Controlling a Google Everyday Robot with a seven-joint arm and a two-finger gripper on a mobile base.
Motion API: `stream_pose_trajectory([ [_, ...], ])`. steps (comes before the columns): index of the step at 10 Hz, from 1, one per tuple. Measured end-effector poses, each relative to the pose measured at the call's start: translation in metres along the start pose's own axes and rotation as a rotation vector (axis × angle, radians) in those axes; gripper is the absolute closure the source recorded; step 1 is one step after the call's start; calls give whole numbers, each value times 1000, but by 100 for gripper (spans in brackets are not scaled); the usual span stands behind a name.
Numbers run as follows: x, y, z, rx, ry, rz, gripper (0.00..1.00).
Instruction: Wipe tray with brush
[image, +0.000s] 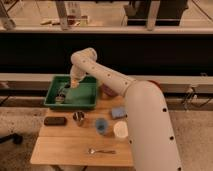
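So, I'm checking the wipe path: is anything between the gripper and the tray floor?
Nothing visible blocks it. The gripper is above the green tray, over its left half, with the brush reaching down toward the floor.

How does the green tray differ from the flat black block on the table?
The green tray is a large open container with raised sides; the black block is small, flat and solid. The gripper is over the tray, whereas the block lies apart in front of it. Both rest on the wooden table.
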Motion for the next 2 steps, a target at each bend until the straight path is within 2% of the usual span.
stream_pose_trajectory([
  [2,-4,0,7,4,-14,-7,100],
])
